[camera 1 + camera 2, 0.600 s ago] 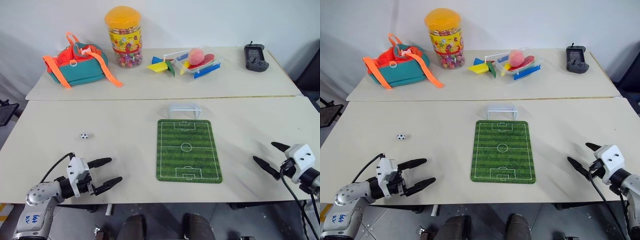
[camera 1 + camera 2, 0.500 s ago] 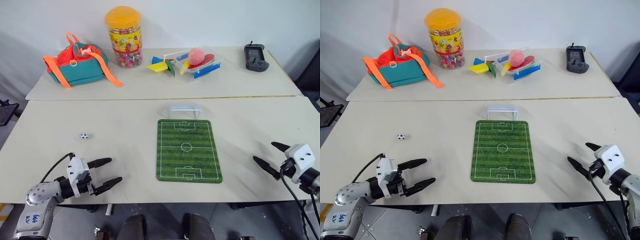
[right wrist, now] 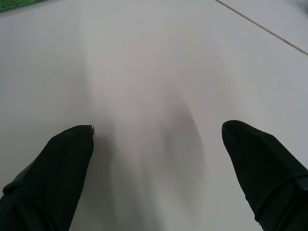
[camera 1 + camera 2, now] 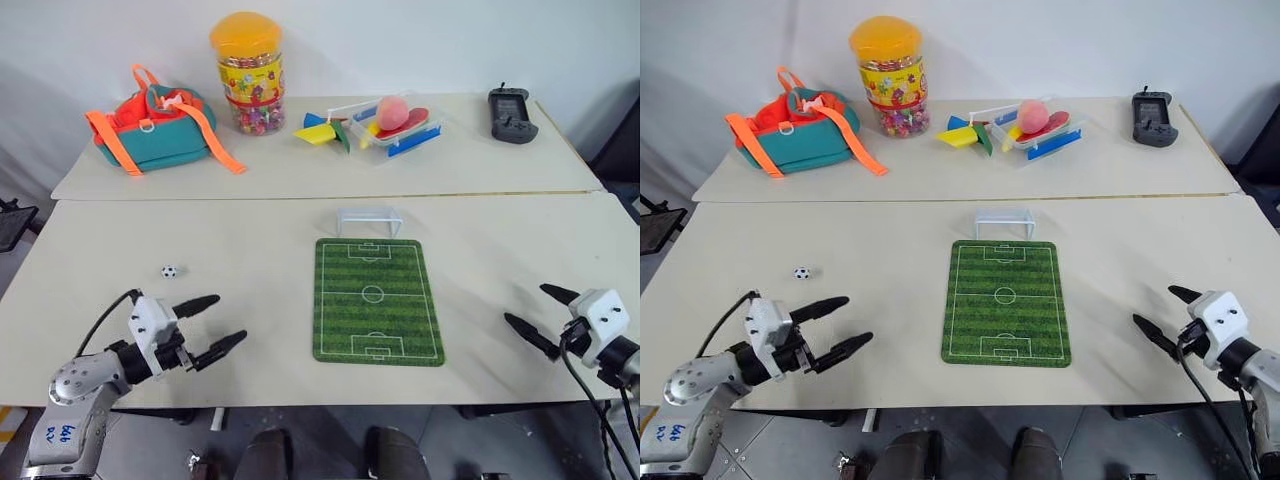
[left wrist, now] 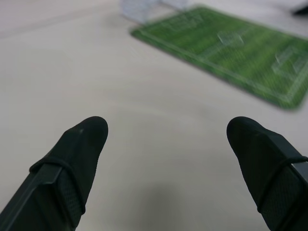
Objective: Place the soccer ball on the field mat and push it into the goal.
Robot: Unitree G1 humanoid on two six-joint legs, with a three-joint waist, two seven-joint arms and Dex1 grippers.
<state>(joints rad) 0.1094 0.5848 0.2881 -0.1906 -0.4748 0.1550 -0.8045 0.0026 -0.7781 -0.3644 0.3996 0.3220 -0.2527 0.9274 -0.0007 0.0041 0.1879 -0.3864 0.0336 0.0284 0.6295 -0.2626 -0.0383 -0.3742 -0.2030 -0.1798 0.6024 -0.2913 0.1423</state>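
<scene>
Both grippers hang spread and empty over the near table edge — the left gripper [image 4: 213, 323] at near left, the right gripper [image 4: 533, 315] at near right. Beyond the left one lies the soccer ball [image 4: 169, 271], on bare table left of the field mat [image 4: 376, 299] — the goal [image 4: 368, 220] touches the mat's far end.

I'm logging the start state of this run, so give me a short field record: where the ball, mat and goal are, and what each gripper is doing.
soccer ball: on bare table, left of the mat, not on it
field mat: flat on the near table, nothing on it
goal: upright at the mat's far edge
left gripper: open, empty, near the table's front edge, nearer than the ball
right gripper: open, empty, right of the mat
task progress: ball not yet picked up
</scene>
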